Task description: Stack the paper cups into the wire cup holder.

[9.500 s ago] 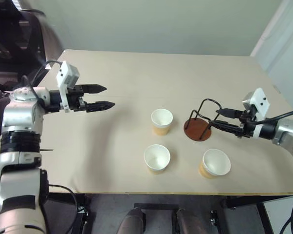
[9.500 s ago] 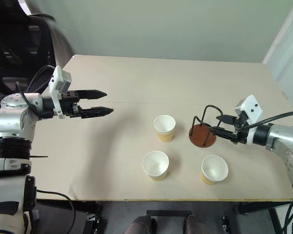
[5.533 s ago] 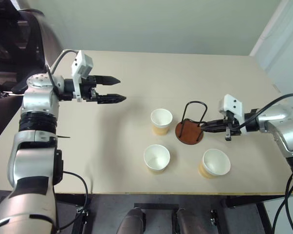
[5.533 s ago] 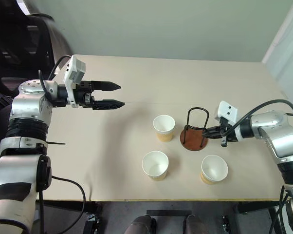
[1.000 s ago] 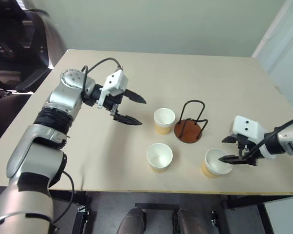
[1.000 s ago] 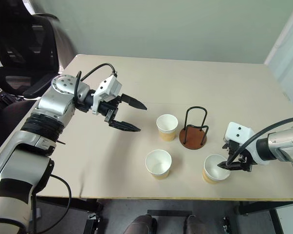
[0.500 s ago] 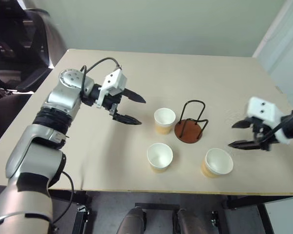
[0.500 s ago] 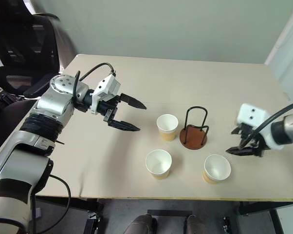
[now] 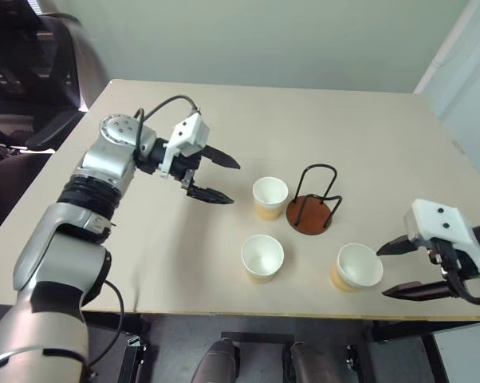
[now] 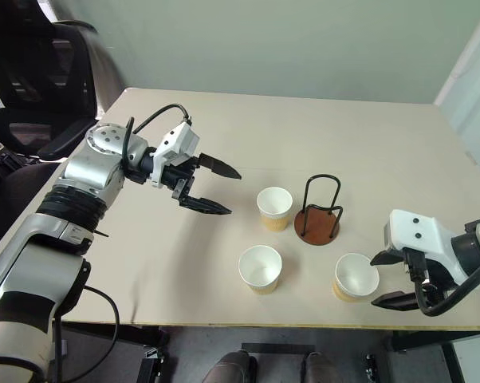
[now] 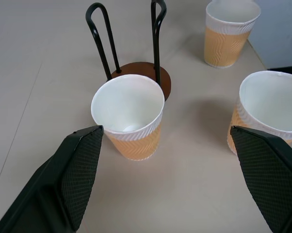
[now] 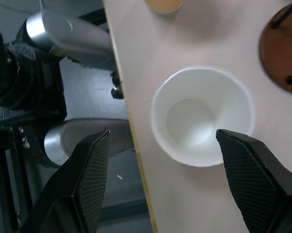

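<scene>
Three paper cups stand upright on the beige table (image 9: 144, 263): one (image 9: 270, 197) just left of the wire cup holder (image 9: 312, 209), one (image 9: 262, 258) in front of it, and one (image 9: 357, 267) near the front right edge. The holder is empty, its black loops rising from a reddish-brown disc. My left gripper (image 9: 234, 183) hangs open left of the cups and points at them; its wrist view shows the nearest cup (image 11: 129, 116) ahead of the holder (image 11: 138, 73). My right gripper (image 9: 382, 273) is open just right of the front-right cup (image 12: 202, 116), holding nothing.
A black office chair (image 9: 25, 88) stands beyond the table's far left corner. The front-right cup sits close to the table's front edge (image 12: 129, 116), with floor below. A pale wall runs behind the table.
My right gripper, which had a finger at the front-right cup's rim, lifted away to the right and now sits nearer the front edge, still open. The cup stayed put. The left arm swung in toward the cups, then kept still.
</scene>
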